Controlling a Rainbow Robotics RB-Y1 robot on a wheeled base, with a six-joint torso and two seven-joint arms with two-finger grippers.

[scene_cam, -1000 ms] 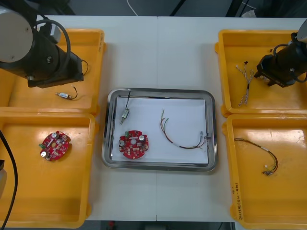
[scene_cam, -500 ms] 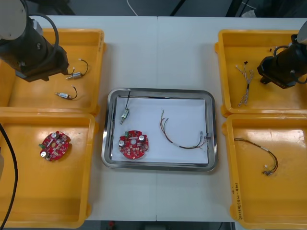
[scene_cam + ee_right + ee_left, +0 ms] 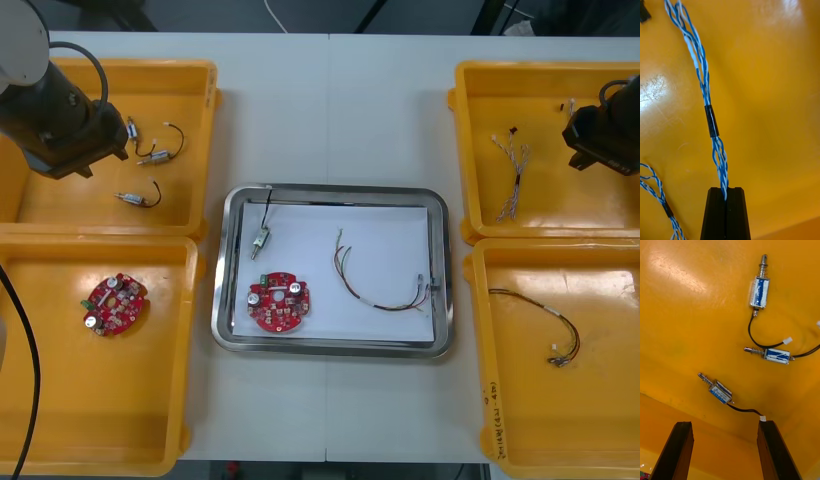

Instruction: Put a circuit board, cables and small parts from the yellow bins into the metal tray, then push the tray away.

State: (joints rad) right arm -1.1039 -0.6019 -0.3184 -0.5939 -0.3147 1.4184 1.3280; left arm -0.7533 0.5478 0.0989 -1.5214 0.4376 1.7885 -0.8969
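While my right jaws pinch the thin twisted blue-and-white cable (image 3: 711, 125) at their very tips | left jaws gape over small metal parts (image 3: 720, 392) | I fear it slipping out on lift.

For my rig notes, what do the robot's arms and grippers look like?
The left arm, above the far left yellow bin, has a pale grey rounded joint, a black wrist block and a black cable looping over it. The right arm, above the far right yellow bin, shows a black wrist block. The left gripper and right gripper each have two plain, blocky black fingers.
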